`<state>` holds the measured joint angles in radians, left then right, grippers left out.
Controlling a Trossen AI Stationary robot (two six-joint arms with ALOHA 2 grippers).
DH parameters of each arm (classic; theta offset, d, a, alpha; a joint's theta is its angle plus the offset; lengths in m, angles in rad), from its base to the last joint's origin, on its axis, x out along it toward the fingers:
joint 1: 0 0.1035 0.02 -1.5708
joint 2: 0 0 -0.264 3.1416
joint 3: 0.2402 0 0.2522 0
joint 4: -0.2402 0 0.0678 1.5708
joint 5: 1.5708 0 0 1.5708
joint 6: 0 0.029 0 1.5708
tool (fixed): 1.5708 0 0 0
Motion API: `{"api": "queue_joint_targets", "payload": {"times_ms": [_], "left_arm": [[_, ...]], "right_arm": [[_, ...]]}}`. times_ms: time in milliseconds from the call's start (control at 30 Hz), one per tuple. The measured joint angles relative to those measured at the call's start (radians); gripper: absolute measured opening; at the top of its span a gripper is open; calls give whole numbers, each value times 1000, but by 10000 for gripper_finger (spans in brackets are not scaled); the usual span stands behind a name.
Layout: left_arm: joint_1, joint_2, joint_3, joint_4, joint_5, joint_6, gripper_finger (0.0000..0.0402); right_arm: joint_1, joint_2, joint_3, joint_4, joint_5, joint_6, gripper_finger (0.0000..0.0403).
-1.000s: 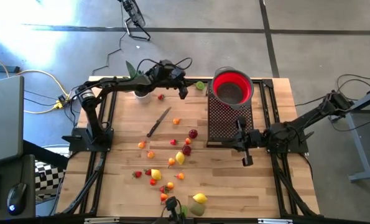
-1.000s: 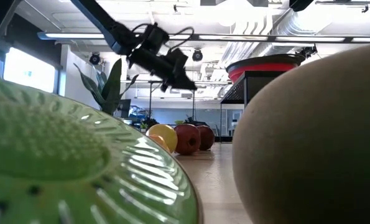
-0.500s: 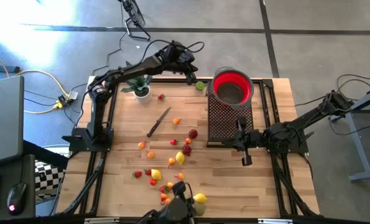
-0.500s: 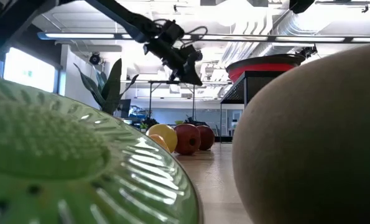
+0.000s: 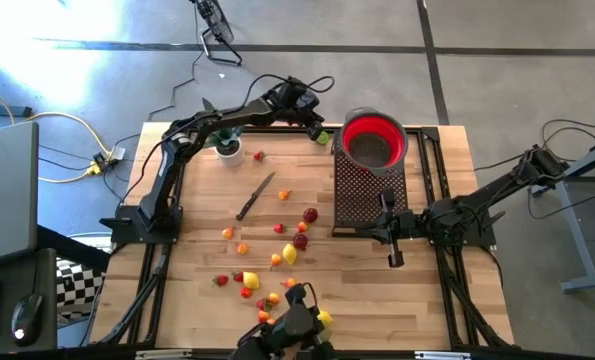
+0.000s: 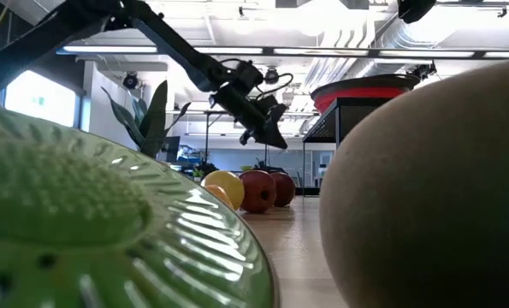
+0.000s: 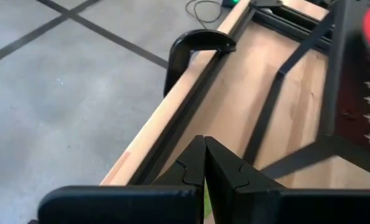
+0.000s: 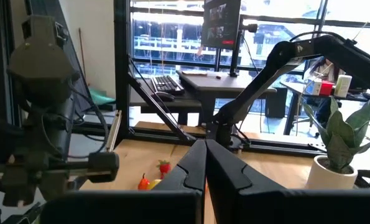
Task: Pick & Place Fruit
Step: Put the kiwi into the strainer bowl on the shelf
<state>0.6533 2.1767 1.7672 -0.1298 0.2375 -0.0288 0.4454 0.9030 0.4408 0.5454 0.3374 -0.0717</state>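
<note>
Swinging across the far edge of the desk [image 5: 397, 290], the left gripper [image 5: 318, 131] has travelled a short way from beyond the potted plant [image 5: 227, 140] to just short of the red bowl [image 5: 374, 140], fingers clenched with nothing visible between them. Most of the fruit [image 5: 289, 253] lies scattered over the middle and near part of the desk, with one green piece [image 5: 323, 138] at the far edge beside the left gripper. A knife [image 5: 255, 195] lies near the plant. The right gripper [image 5: 395, 257] rests clenched and empty beside the black perforated stand [image 5: 367, 195].

Green fruit [image 6: 109, 214], tan fruit [image 6: 434, 197] blurred, cut off.
</note>
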Motion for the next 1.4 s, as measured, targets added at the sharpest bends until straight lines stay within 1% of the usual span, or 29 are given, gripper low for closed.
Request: {"api": "queue_joint_targets", "payload": {"times_ms": [333, 733, 933, 1200, 1400], "left_arm": [[-9, 36, 0, 13, -40, 2, 0], [-90, 47, 0, 22, -270, 105, 0], [-83, 68, -1, 1, -266, 93, 0], [-55, 67, 0, -10, -205, 50, 0], [-56, 67, 0, -28, -199, 55, 0]], "right_arm": [[0, 0, 0, -18, 0, 0, 3], [0, 0, 0, -19, 0, 0, 2], [0, 0, 0, -21, 0, 0, 2], [0, 0, 0, -21, 0, -1, 2], [0, 0, 0, -20, 0, -4, 2]]}}
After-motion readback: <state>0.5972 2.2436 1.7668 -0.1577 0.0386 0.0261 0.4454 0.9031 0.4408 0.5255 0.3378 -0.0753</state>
